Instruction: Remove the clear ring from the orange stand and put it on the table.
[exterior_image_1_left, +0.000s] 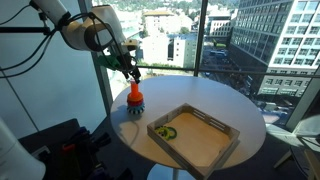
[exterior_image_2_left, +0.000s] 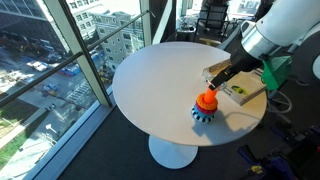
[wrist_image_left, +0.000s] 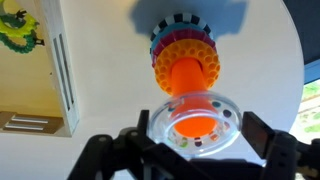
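Tall windows back the white table (exterior_image_2_left: 150, 75). Directly under the tool (wrist_image_left: 197, 140), the orange stand (wrist_image_left: 185, 72) points up through the clear ring (wrist_image_left: 228, 115), which the tool's 2 fingers (wrist_image_left: 262, 140) pinch from opposite sides, apparently so it can slide straight off the tip.

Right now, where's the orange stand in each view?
Exterior view: stand left of centre.
Exterior view: stand right of centre.
Wrist view: stand at centre, tip in the clear ring.
Shared landmark: wooden tray beside it.
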